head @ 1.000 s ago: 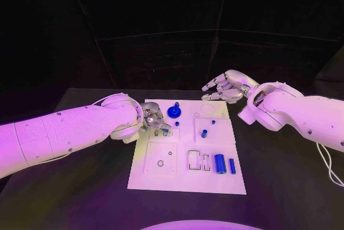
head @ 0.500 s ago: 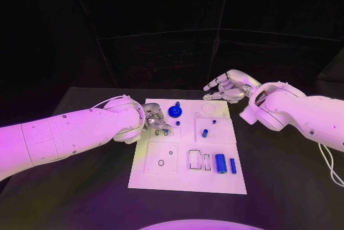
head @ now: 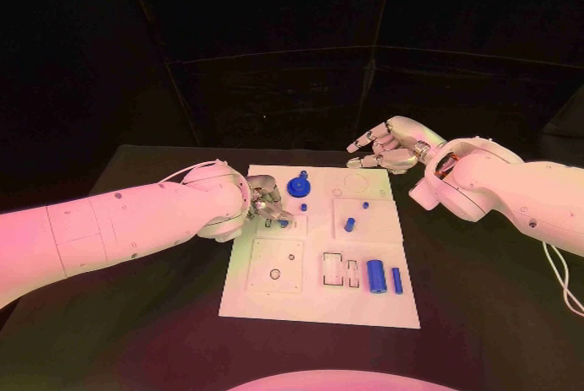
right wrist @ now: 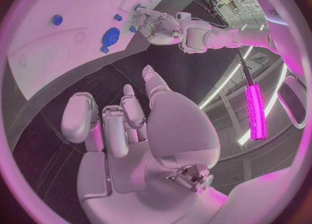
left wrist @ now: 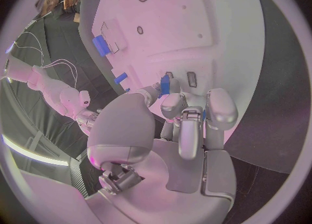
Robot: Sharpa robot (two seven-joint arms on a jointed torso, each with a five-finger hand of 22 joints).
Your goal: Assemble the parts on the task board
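The left hand (head: 262, 201) is down on the upper left part of the white board (head: 274, 302), fingers bunched narrow around a small blue piece (left wrist: 165, 84). In the left wrist view that piece sits right at the fingertips (left wrist: 170, 102), pinched between them and touching the board by a pair of small slots (can't tell whether it's actually seated in one).

Just past those fingers stands a blue round knob (head: 298, 187), close but not touching them. A little blue peg (head: 303, 208) is right beside the fingertips too. Further out from the left hand, towards the board's right side, there's a short blue stub (head: 349, 225) and a tiny blue peg (head: 364, 204) on a raised square plate.

Down at the near end of the board, well away from both hands, a blue cylinder (head: 375, 276) lies next to a thin blue bar (head: 397, 279), beside a couple of rectangular cutouts.

The right hand (head: 387, 148) hovers off the far right corner of the board, holding nothing, fingers loosely apart and partly curled, one pointing out straighter than the rest. Its fingertips are near the board edge, not touching anything.
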